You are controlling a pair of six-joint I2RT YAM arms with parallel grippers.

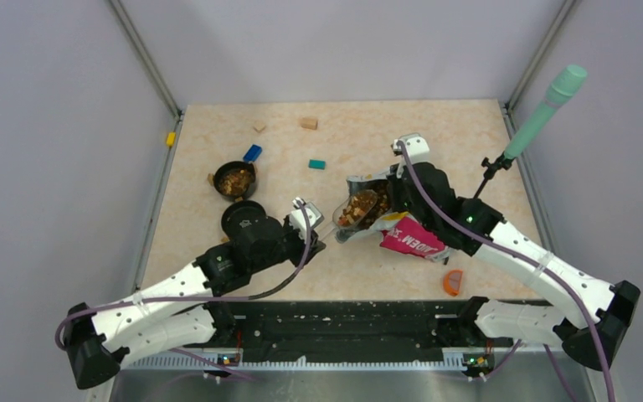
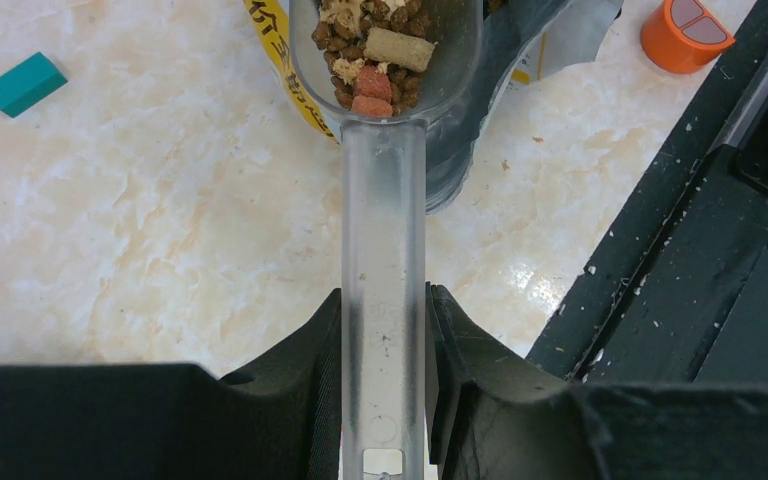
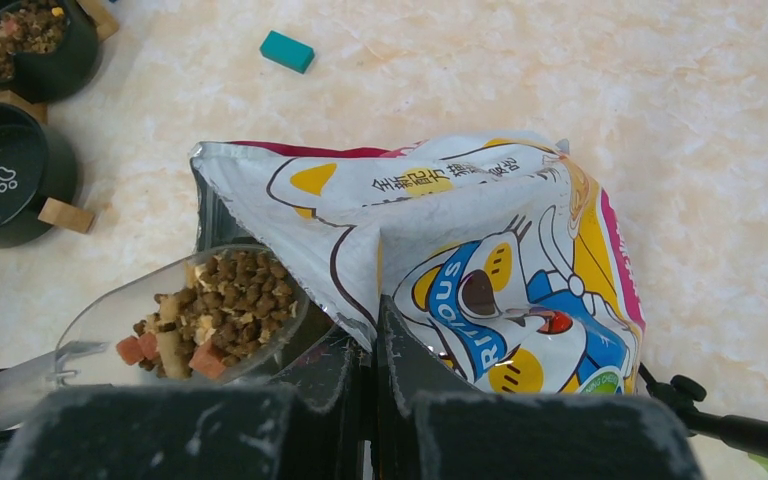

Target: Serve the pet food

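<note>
The pet food bag [image 1: 408, 238], glossy with a cartoon cat, lies at centre right with its mouth towards the left. My right gripper [image 1: 395, 189] is shut on the bag's upper rim [image 3: 372, 320]. My left gripper [image 1: 308, 216] is shut on the handle of a clear plastic scoop [image 2: 383, 250]. The scoop's bowl [image 1: 357, 208] sits at the bag's mouth, full of brown kibble [image 3: 222, 300] with a few red and tan chunks [image 2: 372, 60]. A black bowl [image 1: 236, 180] at the left holds kibble. A second black bowl [image 3: 5, 178] beside it is empty, with a paw print inside.
Tan wooden blocks [image 1: 308, 123] lie at the back. A blue block [image 1: 252, 152], a teal block [image 1: 316, 164] and a yellow block [image 1: 170, 138] are scattered. An orange clip [image 1: 452, 282] lies near the front rail. A green-headed stand [image 1: 544, 113] rises at the right edge.
</note>
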